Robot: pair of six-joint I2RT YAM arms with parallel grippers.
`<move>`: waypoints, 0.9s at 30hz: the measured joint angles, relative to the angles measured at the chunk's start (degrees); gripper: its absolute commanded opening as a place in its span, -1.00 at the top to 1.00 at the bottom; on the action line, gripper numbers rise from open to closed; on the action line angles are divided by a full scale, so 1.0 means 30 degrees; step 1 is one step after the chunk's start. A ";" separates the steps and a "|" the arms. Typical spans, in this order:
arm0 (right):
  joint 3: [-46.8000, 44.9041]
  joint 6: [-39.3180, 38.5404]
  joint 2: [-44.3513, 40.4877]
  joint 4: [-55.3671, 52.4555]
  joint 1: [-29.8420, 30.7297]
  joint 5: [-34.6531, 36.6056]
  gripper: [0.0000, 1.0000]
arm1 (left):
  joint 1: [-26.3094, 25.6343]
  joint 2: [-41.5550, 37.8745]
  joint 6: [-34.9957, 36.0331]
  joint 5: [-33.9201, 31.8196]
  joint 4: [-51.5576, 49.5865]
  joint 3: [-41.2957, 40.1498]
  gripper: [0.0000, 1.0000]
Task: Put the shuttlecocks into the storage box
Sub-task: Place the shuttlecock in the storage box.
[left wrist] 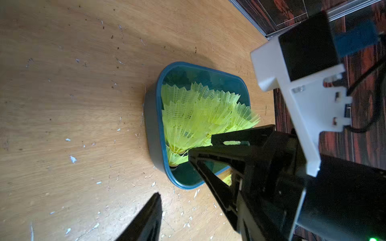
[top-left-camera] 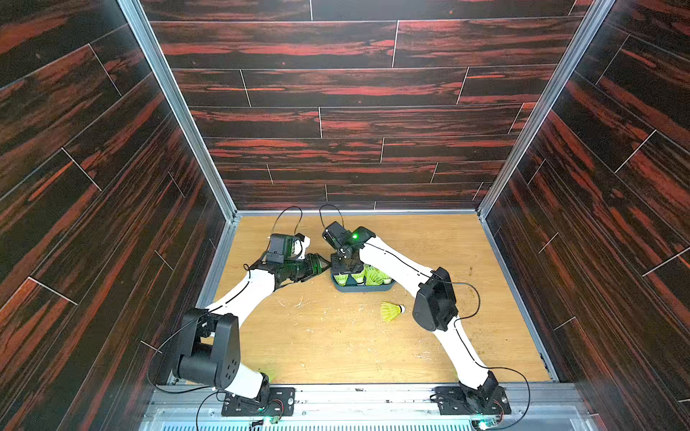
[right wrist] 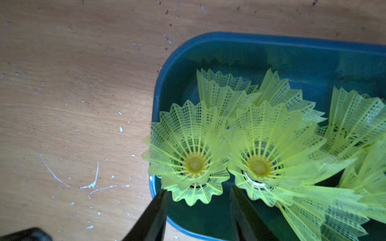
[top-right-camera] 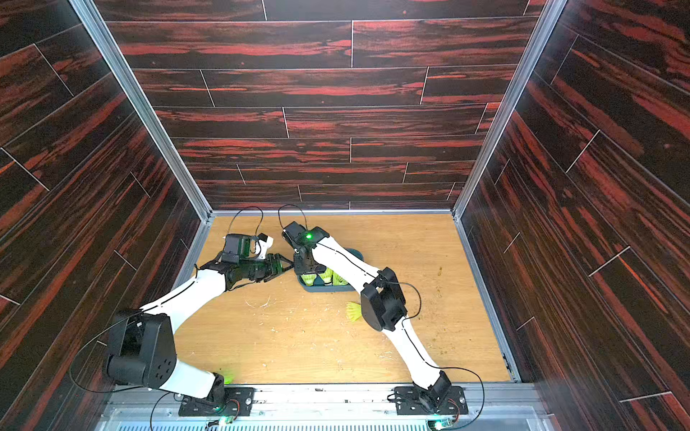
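right end effector (right wrist: 198,192) parted, empty, over neon yellow-green mesh shuttlecocks (right wrist: 259,135) crowding teal plastic storage box (right wrist: 271,38), left end effector (top-left-camera: 323,265) parted alongside, wooden bench (right wrist: 62,83) open beyond

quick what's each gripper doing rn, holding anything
left gripper: open, empty, beside the storage box
right gripper: open, holding nothing, over a shuttlecock standing in the storage box

The worktop (top-left-camera: 328,347) is a light wooden board, scuffed and strewn with pale flecks (right wrist: 92,185) and thin curled scrapes. The storage box (top-left-camera: 364,288) sits on it directly beneath the right gripper (right wrist: 198,189), near the tip of the left gripper (top-left-camera: 324,265). One loose shuttlecock (top-left-camera: 392,311) lies on its side on the bare wood close to the box, back from the right gripper toward that arm's base, its white tip pointing away from the left gripper.
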 measured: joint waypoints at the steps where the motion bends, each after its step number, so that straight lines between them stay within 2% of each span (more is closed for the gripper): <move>1: 0.0000 0.0000 -0.0029 -0.0036 0.0000 0.0066 -0.07 | 0.0000 0.0000 -0.0029 0.0007 0.0007 0.0000 -0.23; 8: -0.0211 0.0066 -0.1202 -0.0335 0.0036 0.0495 -0.13 | 0.0000 0.0000 -0.0182 0.0007 0.0029 -0.0036 -0.24; 13: -0.2208 0.0299 -0.4051 0.0117 0.0073 0.0954 -0.18 | -0.0131 -0.0131 -0.0270 -0.0022 0.0153 -0.0313 -0.24; 15: -0.4291 0.0182 -0.5850 0.0903 0.0073 0.1341 -0.20 | -0.0277 -0.0350 -0.0372 -0.0117 0.0189 -0.0546 -0.24; 21: -1.4440 -0.2186 -1.3180 0.5224 -0.0437 0.1792 -0.27 | -0.1778 -0.1974 -0.1020 -0.0641 0.1100 -0.1945 -0.24; 24: -1.8149 -0.4116 -1.6225 0.6841 -0.1610 0.1559 -0.28 | -0.2980 -0.3242 -0.1625 -0.1304 0.2040 -0.3177 -0.25; 27: -2.0378 -0.6040 -1.8287 0.8262 -0.3461 0.1013 -0.30 | -0.4218 -0.4583 -0.2463 -0.2266 0.3330 -0.4707 -0.26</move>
